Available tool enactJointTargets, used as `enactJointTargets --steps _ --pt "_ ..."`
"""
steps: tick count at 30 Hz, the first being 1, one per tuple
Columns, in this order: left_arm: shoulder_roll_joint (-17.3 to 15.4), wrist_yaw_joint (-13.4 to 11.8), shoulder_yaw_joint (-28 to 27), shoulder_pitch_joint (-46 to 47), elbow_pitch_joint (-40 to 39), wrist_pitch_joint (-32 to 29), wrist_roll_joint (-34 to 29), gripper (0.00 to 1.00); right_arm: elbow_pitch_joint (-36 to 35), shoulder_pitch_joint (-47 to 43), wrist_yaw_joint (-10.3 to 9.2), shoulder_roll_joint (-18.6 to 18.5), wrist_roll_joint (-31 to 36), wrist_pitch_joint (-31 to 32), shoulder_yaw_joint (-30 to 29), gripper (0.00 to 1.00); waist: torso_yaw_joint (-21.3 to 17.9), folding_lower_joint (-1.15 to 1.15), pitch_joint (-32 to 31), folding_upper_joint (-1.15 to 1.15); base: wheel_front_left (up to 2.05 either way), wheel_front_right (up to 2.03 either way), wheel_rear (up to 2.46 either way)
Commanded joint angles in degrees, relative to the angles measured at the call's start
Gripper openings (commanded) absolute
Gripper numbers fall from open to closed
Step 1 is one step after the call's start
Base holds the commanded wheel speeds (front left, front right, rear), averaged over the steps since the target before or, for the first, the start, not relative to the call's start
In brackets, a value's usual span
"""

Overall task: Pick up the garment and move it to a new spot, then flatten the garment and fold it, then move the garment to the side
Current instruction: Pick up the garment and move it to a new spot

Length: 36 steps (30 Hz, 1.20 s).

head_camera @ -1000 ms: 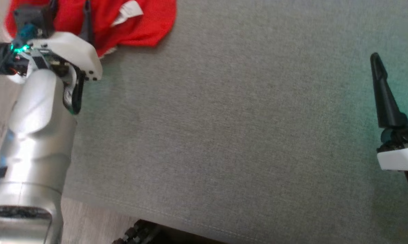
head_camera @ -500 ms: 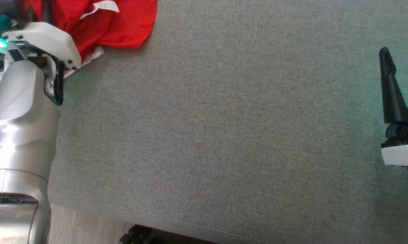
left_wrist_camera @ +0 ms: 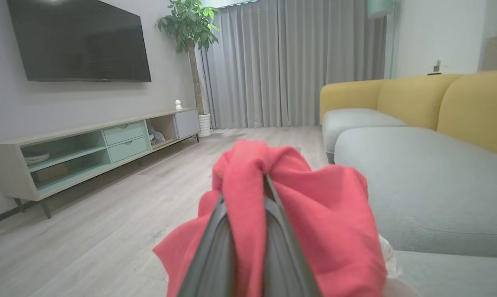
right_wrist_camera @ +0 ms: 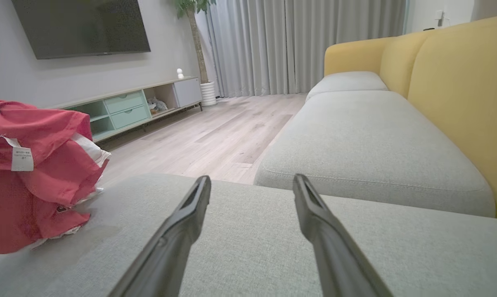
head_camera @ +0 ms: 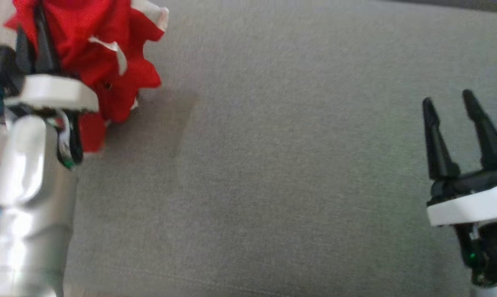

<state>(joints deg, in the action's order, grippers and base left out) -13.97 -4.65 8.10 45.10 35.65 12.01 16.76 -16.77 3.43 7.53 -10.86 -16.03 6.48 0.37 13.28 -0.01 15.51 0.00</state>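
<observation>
Underneath everything, a broad grey cushion (head_camera: 273, 173) — plain woven fabric, bare across its middle and right side. Over the cushion's far left corner, a red garment (head_camera: 91, 62) with white trim, bunched into a hanging clump, lowest folds at or just over the cushion's surface — cannot tell which. Through the top of that clump, above the cushion's left edge, the left gripper (head_camera: 38, 45), dark fingers pinched tight on a ridge of red cloth, cloth spilling down both sides of them. Near the cushion's right edge, the right gripper (head_camera: 447, 99), fingers spread wide with nothing between them, hovering low over the fabric and well apart from the garment. Smallest of all, a white label (right_wrist_camera: 21, 159) on the garment, on the side facing the cushion's middle, print too small to read.
</observation>
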Motion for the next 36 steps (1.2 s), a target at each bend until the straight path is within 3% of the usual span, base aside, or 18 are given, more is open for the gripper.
enactJointTargets --steps 1,8,13,18,24,30,32,33,34,36 --pt "-2.6 -0.7 -1.3 -1.2 -5.4 -0.5 0.2 0.00 -1.3 -0.4 -0.04 0.2 0.3 -0.6 1.7 1.00 -3.2 0.01 -3.9 0.00 0.00 0.00 0.00" --pt "0.5 -3.0 1.9 -15.0 -25.2 -5.9 0.9 0.00 0.4 -2.2 -0.04 2.3 0.3 -1.7 2.1 1.00 -9.6 0.01 -6.3 0.00 0.00 0.00 0.00" --pt "5.1 -1.5 10.0 -17.9 -32.0 -9.6 -0.2 0.00 0.8 -1.6 -0.04 2.9 0.0 -2.3 2.5 1.00 -15.5 0.01 -4.5 0.00 0.00 0.00 0.00" --pt "9.4 2.2 19.5 -14.3 -29.9 -11.5 -1.0 0.00 1.9 0.0 -0.04 3.2 -0.8 -3.6 3.1 1.00 -21.8 0.01 -1.4 0.00 0.00 0.00 0.00" --pt "11.0 5.3 30.6 -10.0 -24.9 -10.4 0.6 0.00 4.3 1.2 -0.04 3.8 -1.9 -5.6 2.7 1.00 -27.0 0.01 1.9 0.00 0.00 0.00 0.00" --pt "11.1 4.9 41.5 -10.1 -18.0 -9.8 7.2 0.00 6.6 1.9 -0.04 4.5 -2.3 -7.3 2.6 1.00 -28.3 0.01 2.7 0.00 0.00 0.00 0.00" --pt "11.1 4.7 42.3 -9.8 -17.1 -9.4 7.6 0.00 6.9 1.9 -0.04 4.5 -2.3 -7.5 2.4 1.00 -28.0 0.01 2.5 0.00 0.00 0.00 0.00" --pt "11.1 4.4 43.0 -9.5 -16.4 -9.2 7.9 0.32 7.2 1.9 -0.04 4.5 -2.3 -7.6 2.3 1.00 -27.6 0.01 2.2 0.00 0.00 0.00 0.00" --pt "11.1 4.1 43.6 -9.2 -15.8 -8.9 7.9 1.00 7.5 1.9 -0.04 4.5 -2.3 -7.5 2.3 1.00 -27.1 0.01 1.9 0.00 0.00 0.00 0.00" --pt "11.1 3.0 43.8 -8.6 -15.3 -7.9 7.9 1.00 7.8 1.7 -0.04 4.3 -2.2 -7.4 2.4 1.00 -26.1 0.01 1.0 0.00 0.00 0.00 0.00"
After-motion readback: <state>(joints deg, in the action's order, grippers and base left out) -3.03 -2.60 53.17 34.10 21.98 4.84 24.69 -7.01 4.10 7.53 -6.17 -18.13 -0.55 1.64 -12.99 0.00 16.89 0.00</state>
